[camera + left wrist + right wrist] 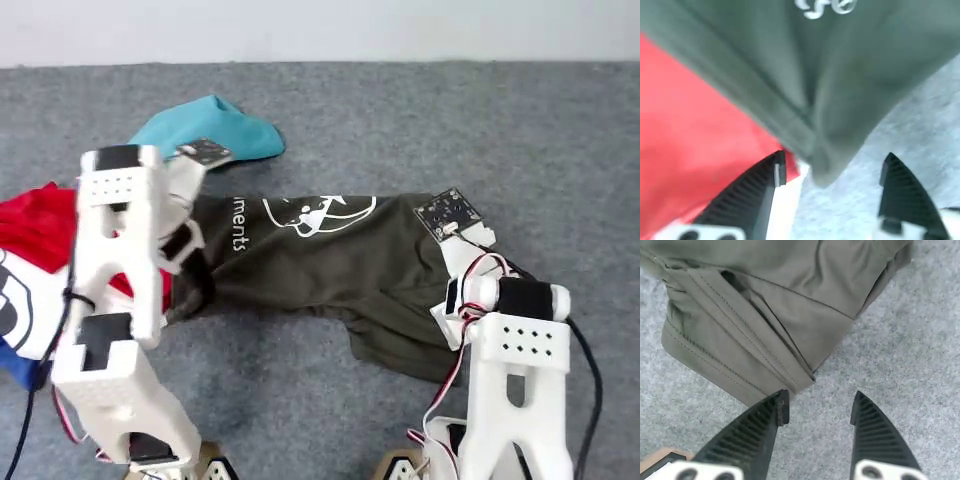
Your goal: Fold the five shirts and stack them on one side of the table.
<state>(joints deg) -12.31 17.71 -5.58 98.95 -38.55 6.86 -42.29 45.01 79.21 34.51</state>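
- High view: olive shirt (330, 260) lies mid-surface, long axis spanning both arms.
- Left jaws released, shirt corner between them; this arm is nearer.
- Right jaws released, hem just ahead, untouched.

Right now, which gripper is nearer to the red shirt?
Left. The left gripper hangs open at the edge of the olive shirt, right beside the red shirt. The right gripper is open at the olive shirt's other end.

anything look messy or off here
The olive shirt is rumpled rather than flat: one end is bunched in folds in front of the right gripper, and its other end overlaps the red shirt. The teal shirt lies crumpled beyond it.
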